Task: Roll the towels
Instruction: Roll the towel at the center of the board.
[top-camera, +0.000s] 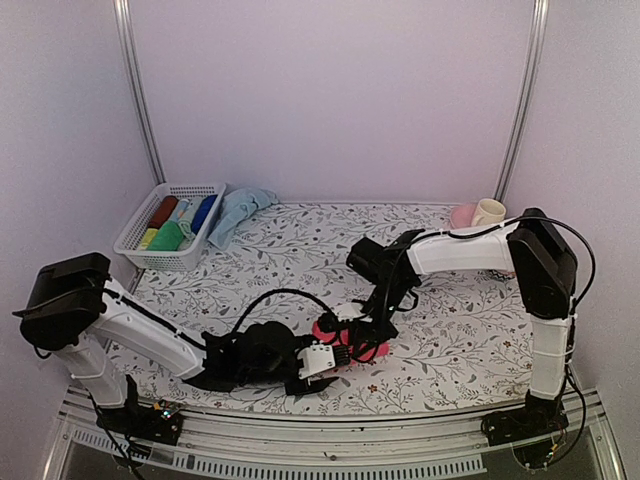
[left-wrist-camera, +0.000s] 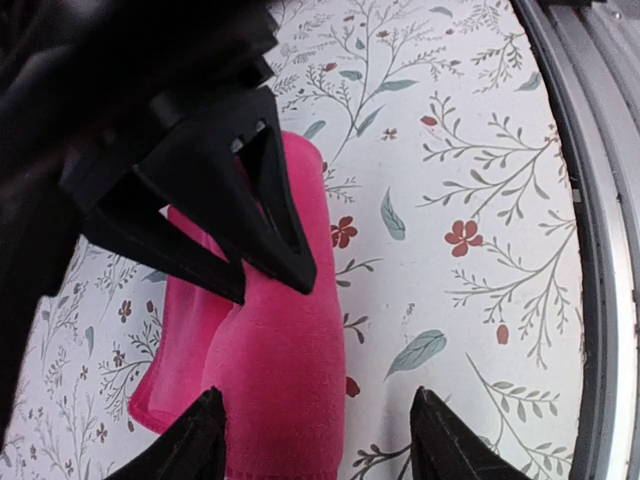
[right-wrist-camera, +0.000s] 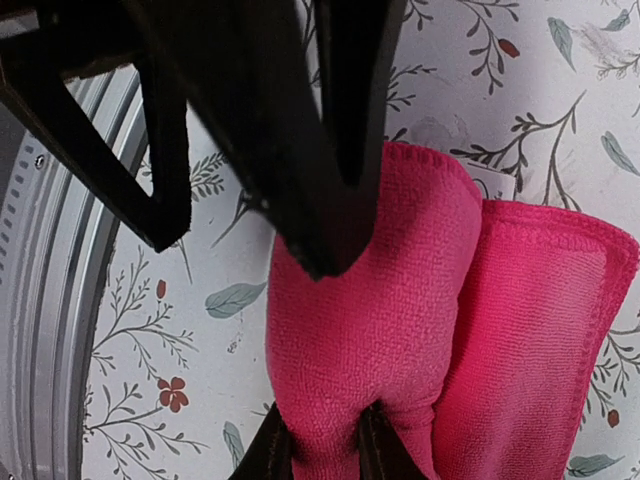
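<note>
Bright pink terry towel (right-wrist-camera: 380, 300), partly rolled into a fat cylinder with a flat tail alongside, near the front edge of the floral-print table (top-camera: 470, 330). The right gripper (right-wrist-camera: 325, 452) pinches a fold near the roll's middle between narrow fingers, apparently to keep it from unwinding. The left gripper (left-wrist-camera: 320, 435) straddles the roll with fingers wide, holding nothing. The crumpled pale blue towel (top-camera: 238, 212) lies unrolled well apart, just beside the white plastic basket (top-camera: 155, 260).

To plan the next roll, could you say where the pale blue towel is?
Top view, back left: the pale blue towel lies crumpled right of the white basket.
</note>
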